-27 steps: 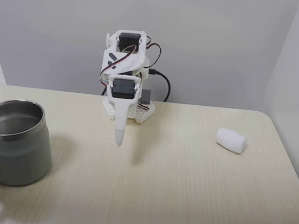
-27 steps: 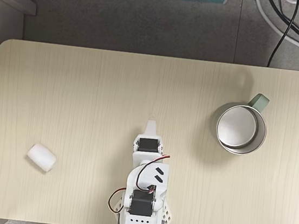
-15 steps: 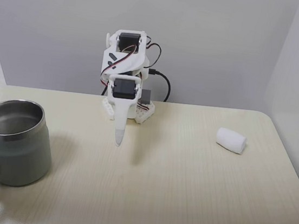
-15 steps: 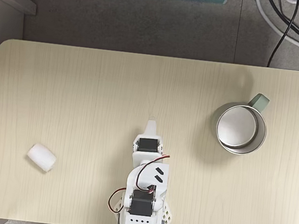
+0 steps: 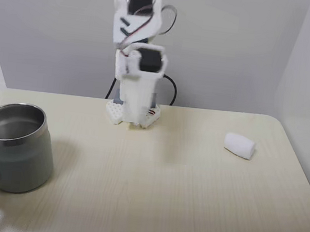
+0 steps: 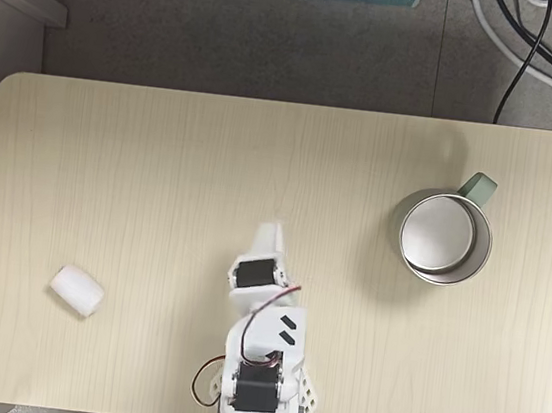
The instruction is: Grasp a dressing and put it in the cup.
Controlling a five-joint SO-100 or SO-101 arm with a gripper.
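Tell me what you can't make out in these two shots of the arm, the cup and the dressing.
- Gripper: motion-blurred in the front fixed view, so open or shut is unclear; from above a white finger shows past the motor.
- Cup: its inside bottom is hidden by its own wall from the front; from above it looks bare.
- Dressing: too small in both fixed views to tell its material or wrap.

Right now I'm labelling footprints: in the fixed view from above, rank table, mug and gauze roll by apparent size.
1. Table, by far the largest.
2. Steel mug.
3. White gauze roll, the smallest.
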